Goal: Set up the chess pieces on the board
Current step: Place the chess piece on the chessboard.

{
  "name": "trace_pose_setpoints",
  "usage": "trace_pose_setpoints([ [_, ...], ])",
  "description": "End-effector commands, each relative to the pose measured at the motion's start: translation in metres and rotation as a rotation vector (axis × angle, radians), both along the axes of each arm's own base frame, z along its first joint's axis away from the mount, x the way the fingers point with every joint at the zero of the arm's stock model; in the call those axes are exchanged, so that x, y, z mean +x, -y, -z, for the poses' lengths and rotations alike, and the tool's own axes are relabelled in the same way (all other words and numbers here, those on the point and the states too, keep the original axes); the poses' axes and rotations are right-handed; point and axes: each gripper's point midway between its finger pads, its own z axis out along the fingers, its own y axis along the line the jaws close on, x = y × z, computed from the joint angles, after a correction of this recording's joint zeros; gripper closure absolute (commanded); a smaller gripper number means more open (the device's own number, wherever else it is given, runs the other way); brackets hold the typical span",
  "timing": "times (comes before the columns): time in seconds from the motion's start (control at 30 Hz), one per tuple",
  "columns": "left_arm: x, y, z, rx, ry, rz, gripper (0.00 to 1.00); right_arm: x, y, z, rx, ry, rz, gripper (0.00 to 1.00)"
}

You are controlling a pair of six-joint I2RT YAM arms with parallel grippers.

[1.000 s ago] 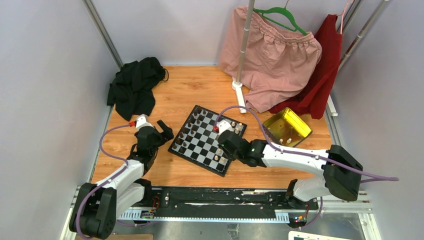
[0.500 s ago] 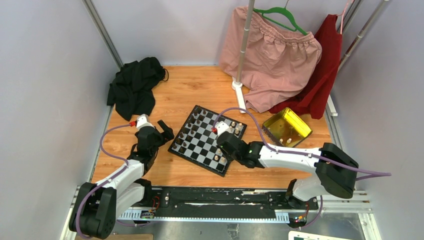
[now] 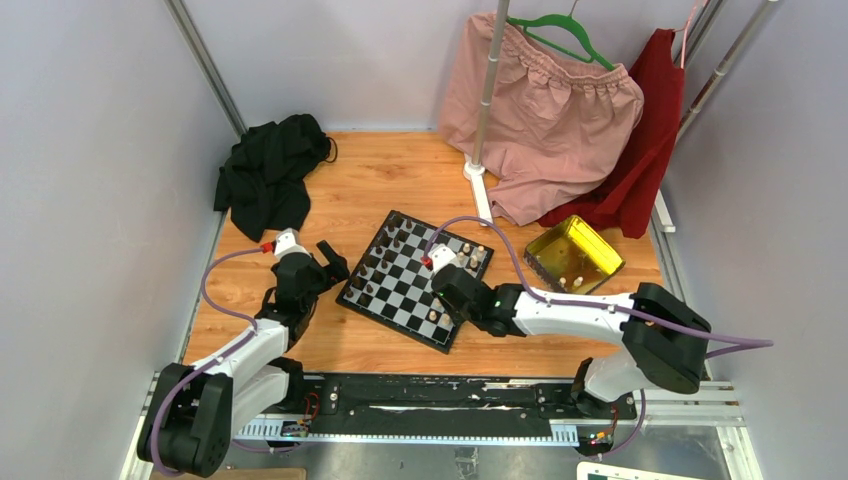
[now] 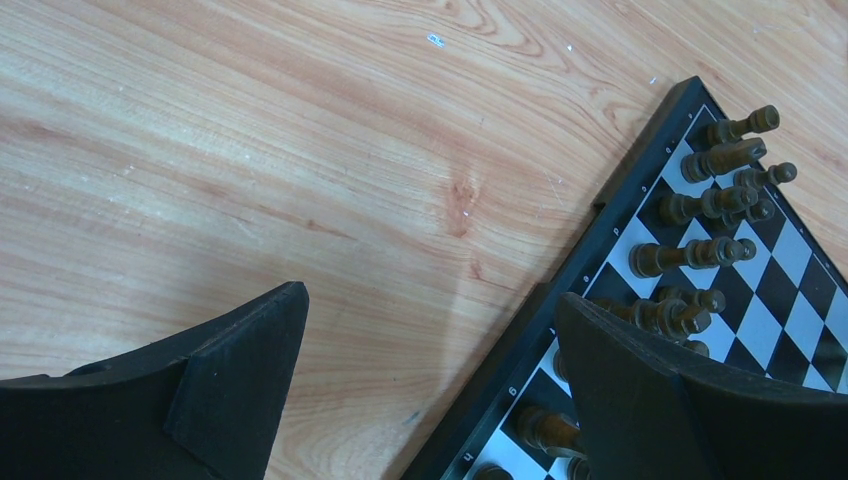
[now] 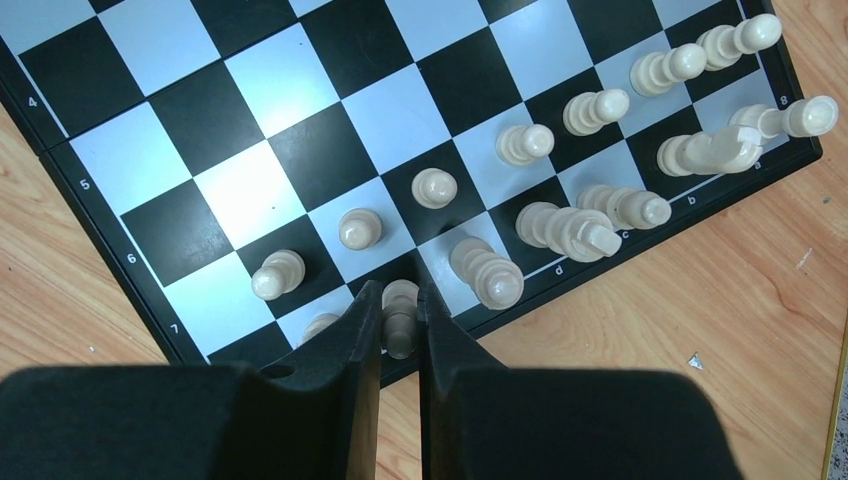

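**Right end effector clamped on a cream piece at the board's edge**

My right end effector [image 5: 398,322] is low over the near right side of the board [image 5: 230,190]. Its fingers are drawn almost together, with one cream piece [image 5: 400,300] pinched between them on the outermost row of squares. The other cream pieces [image 5: 540,145] stand in two rows along that same side.

My left end effector [image 4: 432,300] is spread wide and holds nothing. It hangs over bare bench [image 4: 300,150] just beside the board's left edge. The dark pieces [image 4: 700,205] are gathered in rows along that left side.

In the top view the board sits at an angle near the middle of the bench. Just to its right lies a yellow tray [image 3: 590,240] with two pale pieces [image 3: 571,281] inside. A black cloth [image 3: 268,175] is heaped at the far left.
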Motion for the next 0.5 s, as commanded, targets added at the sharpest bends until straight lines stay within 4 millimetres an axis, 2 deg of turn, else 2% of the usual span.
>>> trace_pose_setpoints([
  [0.0, 0.0114, 0.0011, -0.0170, 0.011, 0.053, -0.002, 0.00, -0.0002, -0.0003, 0.0040, -0.013, 0.020, -0.003, 1.00],
  [0.47, 0.0114, 0.0023, -0.0164, 0.016, 0.051, 0.003, 0.00, -0.0023, -0.0018, 0.0081, -0.021, -0.003, -0.005, 0.96],
])
